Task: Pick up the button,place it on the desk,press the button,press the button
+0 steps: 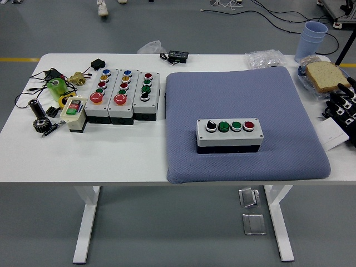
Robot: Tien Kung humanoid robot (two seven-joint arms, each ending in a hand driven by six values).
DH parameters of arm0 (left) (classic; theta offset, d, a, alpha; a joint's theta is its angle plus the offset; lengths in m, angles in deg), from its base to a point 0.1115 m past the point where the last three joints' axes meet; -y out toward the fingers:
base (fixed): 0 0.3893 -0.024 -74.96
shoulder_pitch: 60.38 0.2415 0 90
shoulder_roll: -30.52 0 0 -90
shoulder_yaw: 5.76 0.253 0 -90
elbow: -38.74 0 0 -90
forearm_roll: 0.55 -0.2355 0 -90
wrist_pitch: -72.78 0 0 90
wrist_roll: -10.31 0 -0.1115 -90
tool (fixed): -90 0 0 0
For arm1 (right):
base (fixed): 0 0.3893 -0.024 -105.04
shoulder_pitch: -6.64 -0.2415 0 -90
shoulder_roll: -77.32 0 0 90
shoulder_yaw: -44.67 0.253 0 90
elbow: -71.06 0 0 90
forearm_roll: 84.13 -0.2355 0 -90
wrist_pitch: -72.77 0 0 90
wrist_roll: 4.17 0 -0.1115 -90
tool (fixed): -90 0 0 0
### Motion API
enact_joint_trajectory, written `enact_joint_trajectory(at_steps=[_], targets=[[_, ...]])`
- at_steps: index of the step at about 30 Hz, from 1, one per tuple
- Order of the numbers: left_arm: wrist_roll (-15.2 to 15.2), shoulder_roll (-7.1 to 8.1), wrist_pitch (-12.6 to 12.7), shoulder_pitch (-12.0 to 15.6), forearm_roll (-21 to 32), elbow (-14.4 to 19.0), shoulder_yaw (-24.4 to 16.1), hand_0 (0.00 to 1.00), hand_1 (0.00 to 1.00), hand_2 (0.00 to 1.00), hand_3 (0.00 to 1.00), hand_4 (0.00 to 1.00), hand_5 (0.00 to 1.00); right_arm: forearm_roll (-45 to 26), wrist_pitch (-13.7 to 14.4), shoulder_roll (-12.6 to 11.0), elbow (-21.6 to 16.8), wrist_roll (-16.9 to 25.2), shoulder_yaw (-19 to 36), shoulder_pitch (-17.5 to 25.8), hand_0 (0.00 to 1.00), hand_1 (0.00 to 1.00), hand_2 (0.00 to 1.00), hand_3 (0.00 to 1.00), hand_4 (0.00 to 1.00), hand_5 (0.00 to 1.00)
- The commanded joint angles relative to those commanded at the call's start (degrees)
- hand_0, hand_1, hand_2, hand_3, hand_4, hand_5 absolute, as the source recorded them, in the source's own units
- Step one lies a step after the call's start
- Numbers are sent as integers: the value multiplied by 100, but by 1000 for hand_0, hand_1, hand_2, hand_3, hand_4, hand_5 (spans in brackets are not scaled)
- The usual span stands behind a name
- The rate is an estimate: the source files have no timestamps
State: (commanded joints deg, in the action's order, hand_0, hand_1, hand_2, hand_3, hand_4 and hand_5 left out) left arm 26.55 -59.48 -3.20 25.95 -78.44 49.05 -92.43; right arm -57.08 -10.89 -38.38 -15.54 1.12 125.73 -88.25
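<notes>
On my screen, item by item. Button box [228, 133]: grey, four buttons in a row (black, green, green, red), resting flat at the middle of the blue pad [245, 122] on the white desk [111, 156]. Right hand [344, 109]: at the picture's right edge, over the desk beside the pad, well apart from the box; fingers [337, 104] loosely spread, holding nothing. Three more button boxes [123, 95] stand side by side on the desk's left part, small tools and cables beside them. Stacked blue cups [312, 38] at the far right corner; contents not visible. Bread slice [327, 75] near them, in clear wrap.
</notes>
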Motion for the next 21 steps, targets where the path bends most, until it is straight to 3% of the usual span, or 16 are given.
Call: enact_joint_trajectory(at_steps=[7,21], targets=[[15,0,-11,45,-86,0,-19,533,421,418,420,257,486,767,51,131,116,-597,328,50,772,745,777,764,752,488],[33,0,-30,116,-244,0,-66,533,420,417,419,258,490,1164,92,396,192,-907,578,187,817,757,780,765,746,490]])
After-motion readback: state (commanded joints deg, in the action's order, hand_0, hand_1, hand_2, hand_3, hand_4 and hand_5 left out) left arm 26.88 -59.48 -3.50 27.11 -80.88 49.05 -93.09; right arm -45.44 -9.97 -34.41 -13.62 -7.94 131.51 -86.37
